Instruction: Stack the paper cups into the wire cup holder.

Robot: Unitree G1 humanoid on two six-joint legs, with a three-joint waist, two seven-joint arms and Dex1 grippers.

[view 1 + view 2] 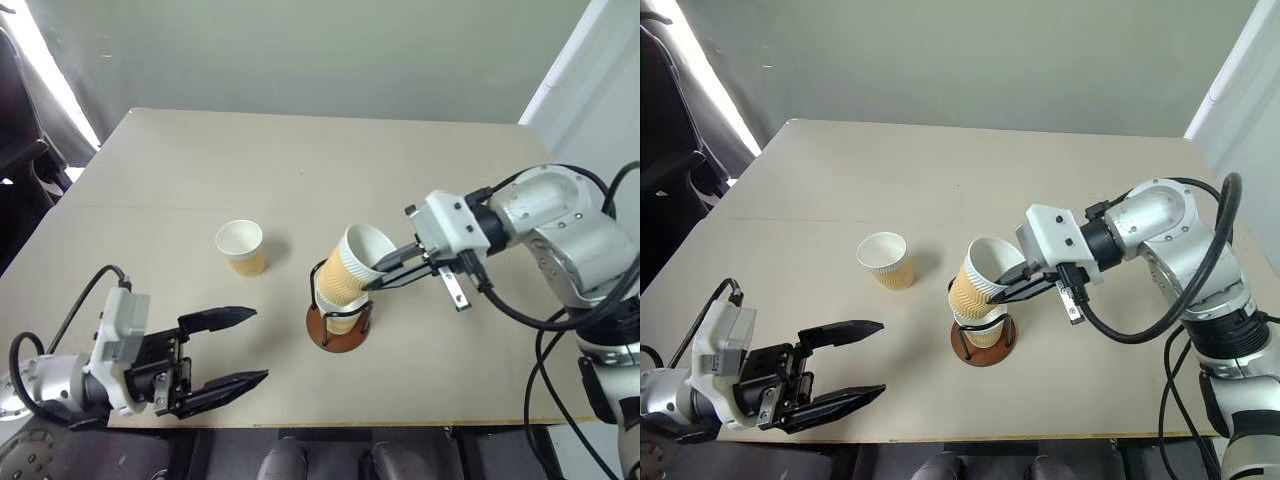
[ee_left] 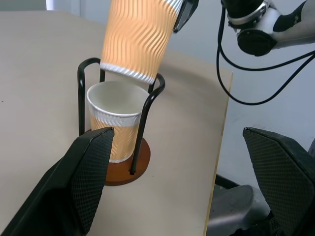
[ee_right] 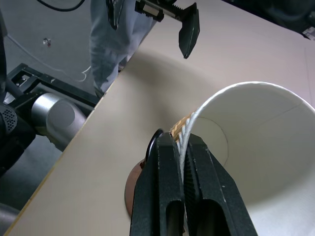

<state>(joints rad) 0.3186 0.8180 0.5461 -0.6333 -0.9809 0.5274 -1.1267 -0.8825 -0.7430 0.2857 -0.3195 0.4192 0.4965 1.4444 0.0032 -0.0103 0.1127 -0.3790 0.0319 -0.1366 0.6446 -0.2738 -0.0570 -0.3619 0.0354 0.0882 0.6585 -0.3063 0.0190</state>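
The right end effector [image 1: 378,275] has its two black fingers squeezed tight on the white rolled rim of a yellow-orange wavy paper cup [image 1: 348,270]. One finger is inside the cup and one is outside. The cup leans over, with its open mouth turned toward the right arm. Its bottom end dips between the thin black wire loops of the wire cup holder with a round reddish-brown base [image 1: 340,330].

A second yellow-orange paper cup [image 2: 115,123] already stands upright in the holder. From the head views most of it is hidden behind the tilted cup. In the left wrist view the tilted cup's bottom edge seems to rest on the lower cup's rim, but it is hard to be sure they touch.

A third yellow-orange paper cup with a white inside [image 1: 242,247] stands upright by itself on the light tan surface [image 1: 300,170], to the left of the holder and well apart from it.

The left end effector [image 1: 232,348] sits near the front edge of the surface, with its fingers spread wide and nothing between them. It points toward the holder.
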